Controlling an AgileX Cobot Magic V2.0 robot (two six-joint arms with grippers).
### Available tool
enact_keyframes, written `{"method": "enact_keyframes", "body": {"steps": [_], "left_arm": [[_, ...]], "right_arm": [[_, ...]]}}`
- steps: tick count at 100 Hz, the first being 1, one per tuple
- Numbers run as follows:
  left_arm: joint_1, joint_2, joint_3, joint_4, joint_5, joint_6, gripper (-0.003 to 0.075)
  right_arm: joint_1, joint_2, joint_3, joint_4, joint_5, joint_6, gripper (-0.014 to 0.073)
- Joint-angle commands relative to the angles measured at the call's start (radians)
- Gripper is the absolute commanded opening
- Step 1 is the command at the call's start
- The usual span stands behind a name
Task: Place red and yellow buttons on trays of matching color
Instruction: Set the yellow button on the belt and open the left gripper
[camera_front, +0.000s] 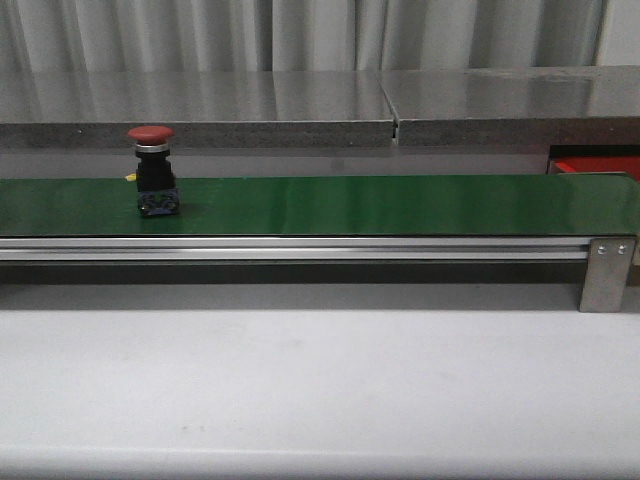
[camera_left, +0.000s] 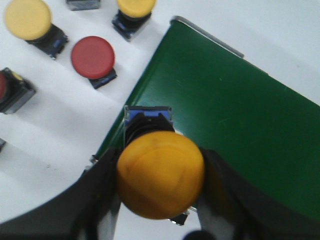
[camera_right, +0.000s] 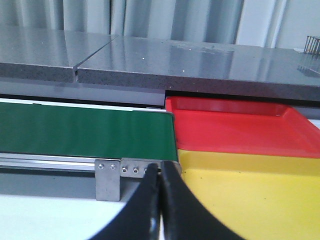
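Observation:
A red button (camera_front: 150, 134) on a black body stands upright on the green belt (camera_front: 400, 205) near its left end. My left gripper (camera_left: 161, 172) is shut on a yellow button (camera_left: 160, 175), its black fingers (camera_left: 102, 185) pressing the cap from both sides, above the belt's edge (camera_left: 135, 100). Loose on the white table lie a red button (camera_left: 93, 57) and two yellow buttons (camera_left: 27, 19) (camera_left: 136, 6). My right gripper (camera_right: 161, 169) is shut with nothing in it, close to the belt's end bracket. Beside it lie the red tray (camera_right: 235, 125) and the yellow tray (camera_right: 250, 190).
A grey stone ledge (camera_front: 300, 100) runs behind the belt, with curtains beyond. The belt's aluminium rail (camera_front: 300, 248) ends in a steel bracket (camera_front: 605, 272) at the right. A corner of the red tray (camera_front: 590, 165) shows past the belt's right end. Another red-capped button (camera_left: 5, 90) sits at the left wrist view's edge.

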Motion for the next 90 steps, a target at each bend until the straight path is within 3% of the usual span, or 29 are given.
{"method": "enact_keyframes", "body": {"steps": [1,45,52,66,81,90], "left_arm": [[-0.036,-0.008,-0.065,-0.014,0.002,0.008,-0.0020],[-0.106,0.162,-0.188,-0.003,0.124,0.040,-0.0016],[-0.106,0.174,-0.189,-0.010,0.136,0.054,0.0020],[-0.106,0.175,-0.192,-0.010,0.136,0.067,0.0217],[-0.106,0.175,-0.212,-0.012,0.145,0.101,0.0571],[-0.107,0.173,-0.241,-0.014,0.156,0.106,0.0688]], "right_arm": [[0.002,-0.018,-0.023,-0.012,-0.074,0.000,-0.0117],[0.002,-0.018,-0.023,-0.012,-0.074,0.000,-0.0117],[0.002,-0.018,-0.023,-0.012,-0.074,0.000,-0.0117],[0.002,-0.018,-0.023,-0.012,-0.074,0.000,-0.0117],[0.002,-0.018,-0.023,-0.012,-0.074,0.000,-0.0117],[0.002,-0.018,-0.023,-0.012,-0.074,0.000,-0.0117]]}}
